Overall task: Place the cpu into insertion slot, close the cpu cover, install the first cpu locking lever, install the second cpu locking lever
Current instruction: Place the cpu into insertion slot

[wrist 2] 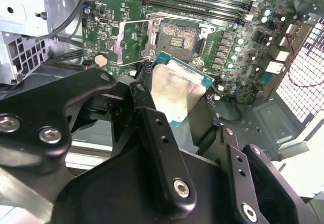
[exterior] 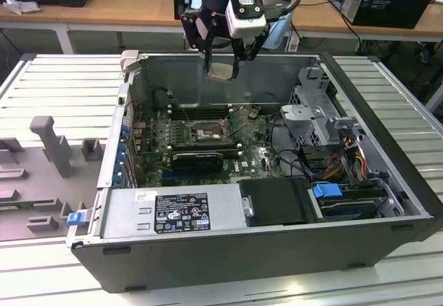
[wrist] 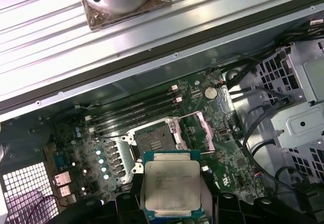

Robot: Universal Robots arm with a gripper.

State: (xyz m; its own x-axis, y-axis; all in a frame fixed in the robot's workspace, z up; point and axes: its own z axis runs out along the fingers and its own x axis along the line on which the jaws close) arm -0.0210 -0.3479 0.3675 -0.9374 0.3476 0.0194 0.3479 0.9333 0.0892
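My gripper [exterior: 223,62] hangs above the open computer case, near its back wall, shut on the cpu [exterior: 221,70]. The cpu is a small square chip with a pale silver face, pinched by its edges between the black fingers in both wrist views [wrist 2: 177,89] [wrist: 171,187]. Below it on the green board lies the insertion slot [exterior: 205,134] [wrist 2: 176,39] [wrist: 154,142], uncovered, its pale centre showing. The cpu cover [wrist 2: 132,44] [wrist: 200,132] stands flipped open beside the slot. The chip is well above the slot and apart from it.
Long black memory slots [exterior: 201,112] run behind the socket, and a black oblong card [exterior: 197,159] lies in front of it. A metal drive cage [exterior: 311,105] with cables stands at the exterior view's right. The power supply box [exterior: 173,212] fills the case's front.
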